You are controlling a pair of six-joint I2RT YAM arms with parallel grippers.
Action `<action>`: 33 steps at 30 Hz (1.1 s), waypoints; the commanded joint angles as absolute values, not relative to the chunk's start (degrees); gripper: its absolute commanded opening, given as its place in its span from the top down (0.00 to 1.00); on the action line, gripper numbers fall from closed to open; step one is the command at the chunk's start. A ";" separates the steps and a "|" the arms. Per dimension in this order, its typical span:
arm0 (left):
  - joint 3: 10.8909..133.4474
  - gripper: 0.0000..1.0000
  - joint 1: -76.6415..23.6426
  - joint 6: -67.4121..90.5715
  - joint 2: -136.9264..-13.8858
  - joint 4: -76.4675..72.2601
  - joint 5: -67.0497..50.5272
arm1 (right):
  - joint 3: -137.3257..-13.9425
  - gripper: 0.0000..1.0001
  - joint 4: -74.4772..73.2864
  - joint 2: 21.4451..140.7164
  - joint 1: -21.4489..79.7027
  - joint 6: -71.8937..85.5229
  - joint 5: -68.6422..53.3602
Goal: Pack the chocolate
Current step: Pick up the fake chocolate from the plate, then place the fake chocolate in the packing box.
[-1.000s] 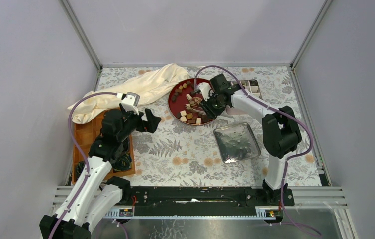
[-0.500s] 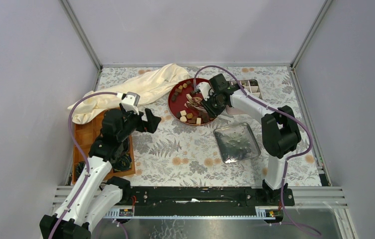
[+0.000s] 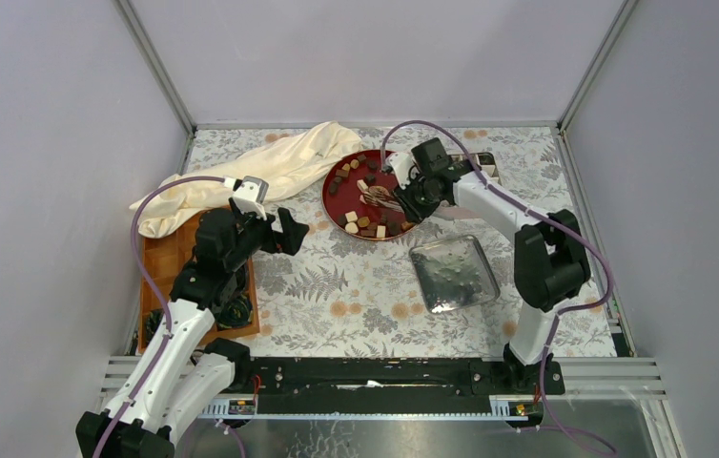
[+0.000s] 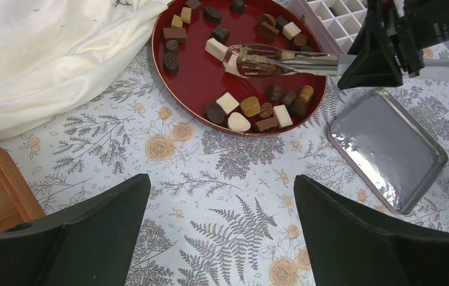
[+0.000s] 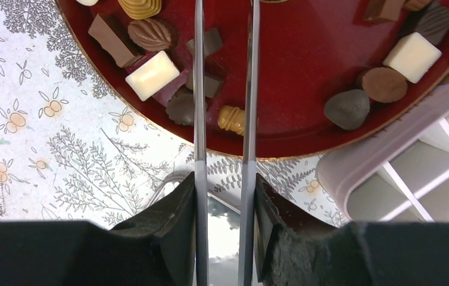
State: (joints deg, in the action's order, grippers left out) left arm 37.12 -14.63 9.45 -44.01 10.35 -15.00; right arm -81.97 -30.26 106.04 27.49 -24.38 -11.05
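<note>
Chocolate pieces [image 3: 351,227], dark, tan and cream [image 4: 228,102], lie scattered on a round red plate [image 3: 327,196]. My right gripper [image 3: 413,198] is shut on a pair of metal tongs [image 4: 299,59]. In the right wrist view the two blades [image 5: 199,119] run parallel out between the fingers [image 5: 225,196] over the plate [image 5: 305,77], past several pieces [image 5: 152,75]. The tongs' tips pinch a cream piece [image 4: 252,59] above the plate's middle [image 4: 198,83]. My left gripper [image 4: 222,196] hangs wide open over the floral tablecloth, left of the plate [image 3: 275,224], with nothing in it.
A white divided box [image 3: 484,170] stands right of the plate [image 5: 412,173]. A shiny metal tray [image 3: 453,274] lies in front of it [image 4: 389,149]. A cream cloth [image 3: 260,172] is heaped at the back left, over a wooden tray [image 3: 160,262] that holds dark coiled items [image 3: 232,310].
My right gripper has squeezed the tongs narrower and drawn back a little to the right. The left arm has stayed still.
</note>
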 commanded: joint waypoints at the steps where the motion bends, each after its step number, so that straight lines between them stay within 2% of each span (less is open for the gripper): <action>1: 36.68 0.01 -14.75 8.88 -43.76 8.71 -14.12 | -81.77 0.84 -28.21 100.06 25.21 -24.95 -14.09; 12: 36.68 0.01 -14.77 8.88 -43.85 8.79 -13.97 | -78.77 0.85 -27.91 93.93 15.72 -23.88 -19.33; 24: 36.79 0.01 -14.77 8.96 -43.13 8.77 -14.33 | -75.96 0.85 -27.55 89.07 -5.91 -23.73 -20.95; 33: 36.80 0.01 -14.76 9.11 -42.78 8.78 -14.71 | -76.71 0.84 -30.19 90.28 -9.58 -27.63 -14.87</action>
